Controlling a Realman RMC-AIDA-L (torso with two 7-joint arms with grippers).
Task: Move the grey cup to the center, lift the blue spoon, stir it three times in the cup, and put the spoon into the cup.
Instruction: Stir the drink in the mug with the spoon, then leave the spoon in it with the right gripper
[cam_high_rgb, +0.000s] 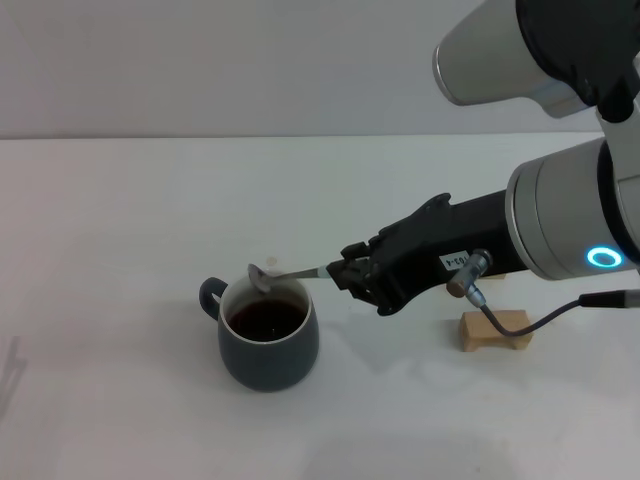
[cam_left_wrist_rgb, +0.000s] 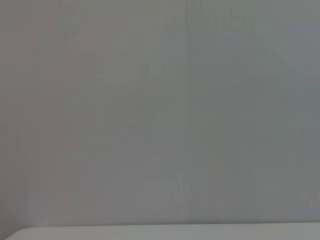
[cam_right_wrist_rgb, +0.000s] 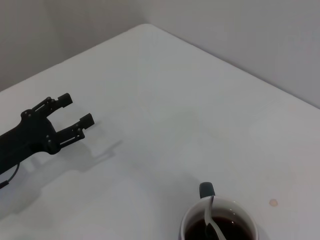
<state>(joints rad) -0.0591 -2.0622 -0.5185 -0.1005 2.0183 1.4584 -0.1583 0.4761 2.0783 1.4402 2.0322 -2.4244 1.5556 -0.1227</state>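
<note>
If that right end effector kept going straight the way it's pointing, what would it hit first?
Probably the cup. The right end effector points toward it, holding the spoon with its bowl over the rim. Depth is unclear from above.

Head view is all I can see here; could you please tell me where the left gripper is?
Observer: The right wrist view shows the left gripper hovering over the white table, well apart from the grey cup.
Operator: Thank you. Are its jaws open?
Observer: Yes, they are open and hold nothing.
Operator: Does the blue spoon reach inside the cup?
Observer: In that view the blue spoon, held by the right gripper, slants down toward the cup with its bowl at the rim, by the cup's handle. I cannot tell whether it touches the liquid.
</note>
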